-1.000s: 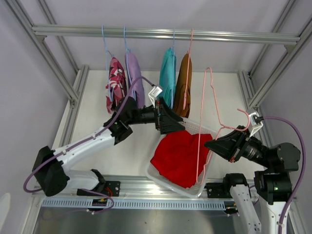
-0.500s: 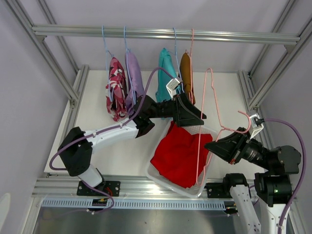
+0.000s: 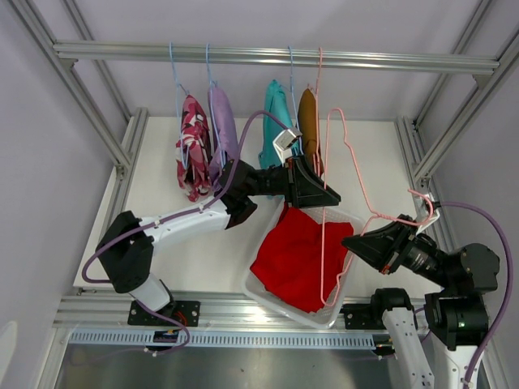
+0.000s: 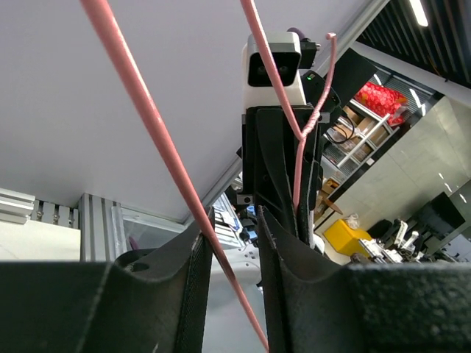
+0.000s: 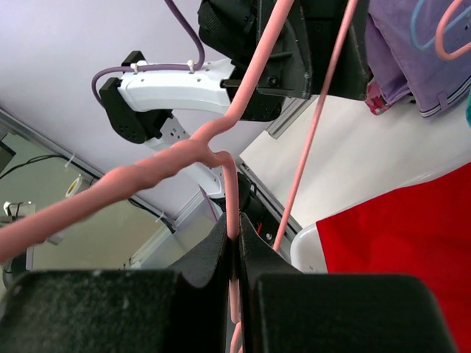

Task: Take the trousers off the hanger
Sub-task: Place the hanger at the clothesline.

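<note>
Above the basket (image 3: 276, 306), right tool (image 5: 234, 235) clamps the bare pink hanger (image 5: 169, 165), left tool (image 4: 234, 220) apart around its wire; red trousers (image 3: 296, 255) off, handover probably next.

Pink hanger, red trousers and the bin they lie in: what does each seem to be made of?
The pink hanger looks like thin bent wire under a smooth coating, probably plastic. The red trousers look like soft matte cloth, lying in folds. The bin seems white moulded plastic, judging by its rounded rim.
</note>
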{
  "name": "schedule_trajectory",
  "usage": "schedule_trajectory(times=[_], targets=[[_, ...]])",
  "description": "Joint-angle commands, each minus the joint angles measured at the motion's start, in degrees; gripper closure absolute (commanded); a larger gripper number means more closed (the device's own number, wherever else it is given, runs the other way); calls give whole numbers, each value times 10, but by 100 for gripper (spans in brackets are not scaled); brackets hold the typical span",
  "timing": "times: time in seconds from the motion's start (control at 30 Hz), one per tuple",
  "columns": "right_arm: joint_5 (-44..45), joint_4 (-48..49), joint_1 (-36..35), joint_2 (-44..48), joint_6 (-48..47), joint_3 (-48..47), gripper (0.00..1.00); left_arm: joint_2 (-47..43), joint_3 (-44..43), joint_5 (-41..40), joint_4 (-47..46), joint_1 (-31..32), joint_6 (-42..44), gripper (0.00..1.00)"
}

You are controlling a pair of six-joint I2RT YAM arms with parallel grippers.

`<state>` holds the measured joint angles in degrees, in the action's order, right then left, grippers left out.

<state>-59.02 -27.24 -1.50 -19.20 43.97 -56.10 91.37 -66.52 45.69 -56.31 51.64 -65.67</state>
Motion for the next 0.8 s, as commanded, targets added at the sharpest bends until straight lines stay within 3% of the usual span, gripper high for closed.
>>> schedule_trajectory(times=[0.0, 0.33, 0.47, 0.77], targets=[[20, -23, 4, 4, -4, -20, 100, -25, 0, 16, -58, 5, -4, 67], [77, -49, 10, 0, -9, -38, 100, -59, 48, 6, -61, 7, 15, 71], [72, -36, 10, -2, -1, -35, 100, -71, 63, 4, -58, 7, 22, 78], [40, -10, 10, 5, 21, -12, 100, -40, 34, 13, -115, 11, -31, 80]])
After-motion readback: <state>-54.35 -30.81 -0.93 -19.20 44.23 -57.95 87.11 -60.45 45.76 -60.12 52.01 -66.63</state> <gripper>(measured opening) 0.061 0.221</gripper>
